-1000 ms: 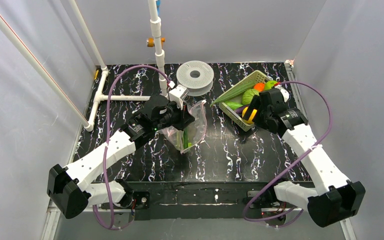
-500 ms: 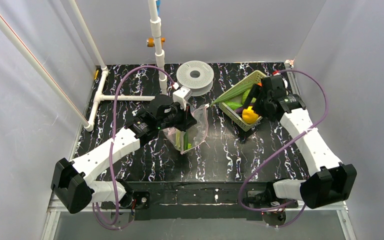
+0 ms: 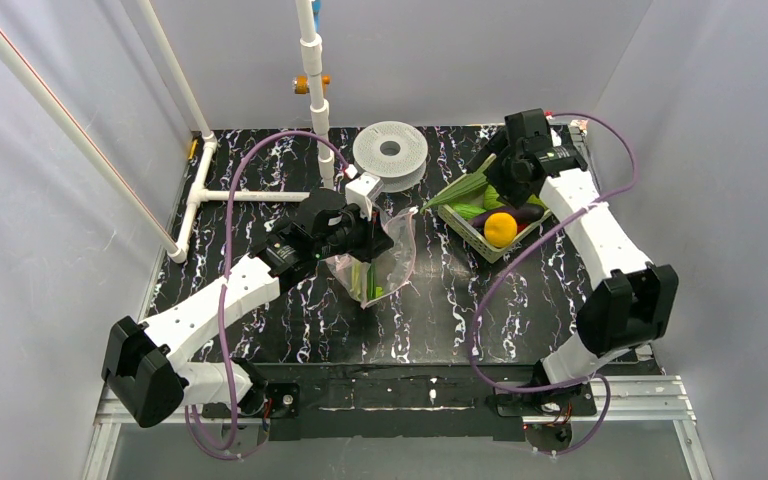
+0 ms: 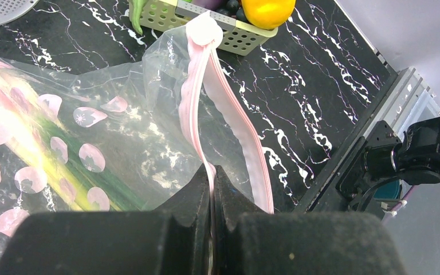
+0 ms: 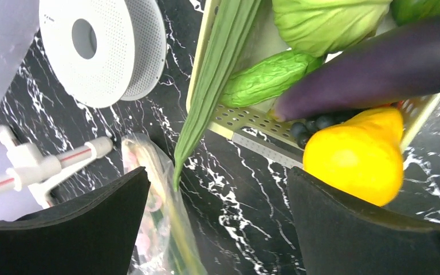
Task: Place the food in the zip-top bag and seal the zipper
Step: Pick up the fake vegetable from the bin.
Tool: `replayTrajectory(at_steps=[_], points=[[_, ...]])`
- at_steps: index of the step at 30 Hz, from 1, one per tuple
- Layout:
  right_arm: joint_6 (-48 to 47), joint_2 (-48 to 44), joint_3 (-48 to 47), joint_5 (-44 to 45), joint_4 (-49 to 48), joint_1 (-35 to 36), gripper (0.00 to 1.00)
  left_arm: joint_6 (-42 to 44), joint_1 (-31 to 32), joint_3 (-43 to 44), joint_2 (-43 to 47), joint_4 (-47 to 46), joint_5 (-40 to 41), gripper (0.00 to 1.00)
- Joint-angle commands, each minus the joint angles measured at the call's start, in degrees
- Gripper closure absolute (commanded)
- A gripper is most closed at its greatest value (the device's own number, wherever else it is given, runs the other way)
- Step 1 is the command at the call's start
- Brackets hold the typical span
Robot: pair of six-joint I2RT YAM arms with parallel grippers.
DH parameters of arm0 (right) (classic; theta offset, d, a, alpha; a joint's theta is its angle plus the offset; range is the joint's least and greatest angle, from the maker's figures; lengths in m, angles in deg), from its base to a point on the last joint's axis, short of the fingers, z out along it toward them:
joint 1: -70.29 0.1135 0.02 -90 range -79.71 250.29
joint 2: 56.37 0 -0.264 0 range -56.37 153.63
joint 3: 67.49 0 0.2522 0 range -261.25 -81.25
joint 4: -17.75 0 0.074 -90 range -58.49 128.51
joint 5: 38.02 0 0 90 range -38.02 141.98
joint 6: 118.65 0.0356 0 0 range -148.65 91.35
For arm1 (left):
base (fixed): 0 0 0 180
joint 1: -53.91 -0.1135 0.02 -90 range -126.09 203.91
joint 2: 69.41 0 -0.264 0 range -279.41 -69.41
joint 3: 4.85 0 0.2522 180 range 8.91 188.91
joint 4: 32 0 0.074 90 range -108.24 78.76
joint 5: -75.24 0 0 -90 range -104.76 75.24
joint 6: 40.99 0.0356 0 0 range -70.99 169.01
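Pipe frame [image 3: 245, 196] at far-left corner of black marbled table [image 3: 440, 310], perforated disc [image 3: 390, 150] at far edge, left gripper [image 4: 212, 176] pinching zipper [image 4: 236, 125] of mid-table zip-top bag [image 4: 120, 132], right gripper [image 5: 216, 183] wide over food [image 5: 372, 69] in far-right basket [image 3: 465, 236], grey walls [image 3: 460, 60].

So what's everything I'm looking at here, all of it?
Table: one, black with white veins, under everything.
Zip-top bag: one, clear with pink petals, mid-table.
Zipper: one, pink, along the bag's mouth.
Stalk in bag: one, green and yellow, inside the bag.
Basket: one, yellow-green, far right.
Long stalk: one, green, poking over the basket's rim.
Round head: one, pale green, in the basket.
Small green piece: one, green, in the basket.
Eggplant: one, purple, in the basket.
Yellow piece: one, yellow, in the basket.
Disc: one, white, far centre.
Pipes: several, white, far left.
Left claw: one, black, shut on the zipper.
Right claw: one, black, open above the basket.
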State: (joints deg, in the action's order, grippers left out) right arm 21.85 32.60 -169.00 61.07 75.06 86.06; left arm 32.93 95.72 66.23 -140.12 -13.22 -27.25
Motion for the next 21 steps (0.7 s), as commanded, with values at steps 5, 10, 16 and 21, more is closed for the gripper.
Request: replayTrajectory(at_steps=[5, 10, 16, 21], points=[[17.3, 6.2, -5.1, 3.2, -0.2, 0.6, 0.05, 0.3, 0.0, 2.2, 2.1, 0.6, 0.7, 1.00], [20.3, 10.6, -6.7, 1.7, 0.8, 0.8, 0.08, 0.2, 0.0, 2.3, 2.3, 0.6, 0.4, 1.00], [15.6, 14.3, -10.0, 2.7, 1.1, 0.8, 0.12, 0.2, 0.0, 2.3, 2.7, 0.7, 0.5, 1.00], [1.7, 13.6, -13.0, 6.6, 2.7, -1.0, 0.09, 0.0, 0.0, 2.3, 2.9, 0.7, 0.4, 1.00]])
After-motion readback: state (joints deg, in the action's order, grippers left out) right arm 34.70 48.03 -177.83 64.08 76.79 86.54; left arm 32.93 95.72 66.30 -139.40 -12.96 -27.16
